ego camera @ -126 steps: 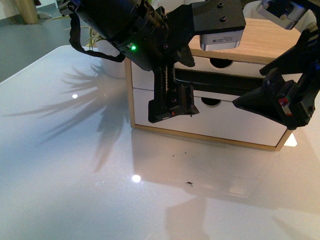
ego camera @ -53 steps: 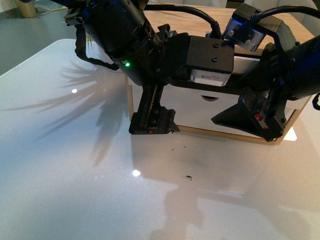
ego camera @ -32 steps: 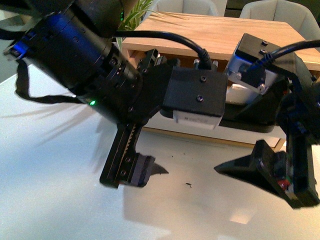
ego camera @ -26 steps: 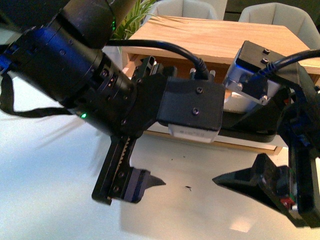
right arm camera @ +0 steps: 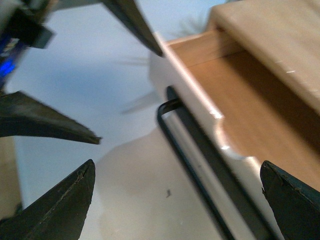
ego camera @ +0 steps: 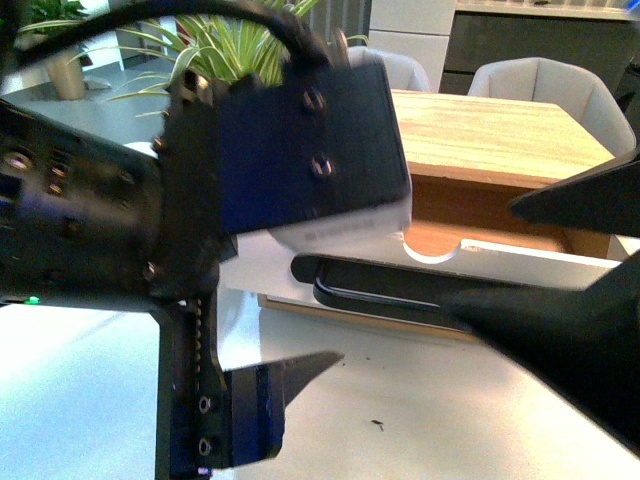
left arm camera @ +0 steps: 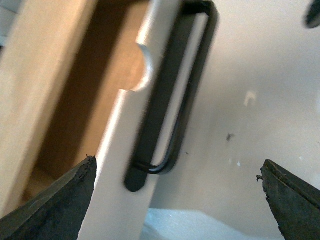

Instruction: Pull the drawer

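In the front view the drawer [ego camera: 520, 262] stands pulled out of the wooden cabinet [ego camera: 480, 130], toward the near side, and its light wood inside shows behind the notch [ego camera: 435, 245]. The left arm [ego camera: 100, 220] fills the near left. One of its fingers [ego camera: 290, 372] points right, below the black handle [ego camera: 385, 287] and apart from it.

In the left wrist view the left gripper [left arm camera: 177, 165] is spread wide and holds nothing (the handle shows between its tips, untouched).

In the right wrist view the right gripper [right arm camera: 176, 167] is also wide and empty, near the handle, above the pale table [right arm camera: 100, 100].

I judge the pull is finished. The next move calls for taking both arms away without pushing the front back in.
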